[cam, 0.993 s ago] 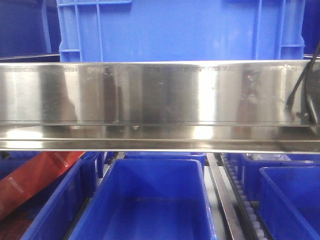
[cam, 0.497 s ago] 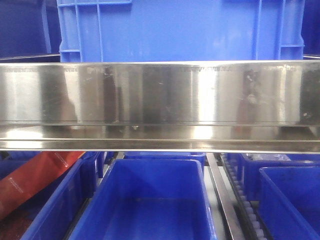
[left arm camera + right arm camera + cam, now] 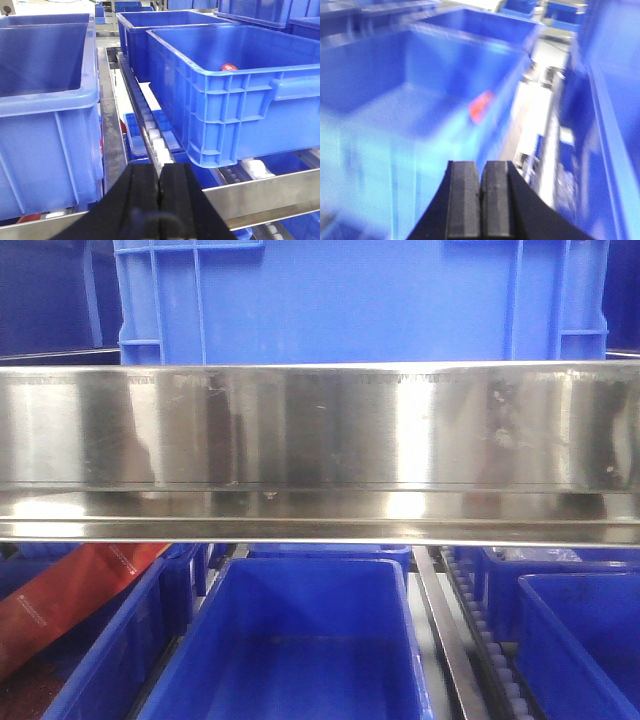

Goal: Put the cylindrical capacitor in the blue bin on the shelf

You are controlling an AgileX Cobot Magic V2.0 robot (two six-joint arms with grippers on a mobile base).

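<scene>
A red-capped capacitor [image 3: 229, 67] lies inside a blue bin [image 3: 235, 95] on the steel shelf [image 3: 320, 440].
Both claws, left [image 3: 160, 192] and right [image 3: 480, 197], are closed and empty; the black cable seen earlier has left the front view, suggesting placement is done.

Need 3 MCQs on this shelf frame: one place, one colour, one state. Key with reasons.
1. Where is the small red item?
A. on the roller track
B. inside the blue bin
C. on the steel beam

2. What colour is the bag at the front view's lower left?
A. orange-red
B. green
C. white

3. How do the left gripper's fingers stand?
A. wide apart
B. pressed together
C. clamped on a bin rim

Key: 1 B, it shows just over the rim of the blue bin. 2 A, the bag is orange-red. 3 B, no gap shows in the left gripper, and nothing is held.
</scene>
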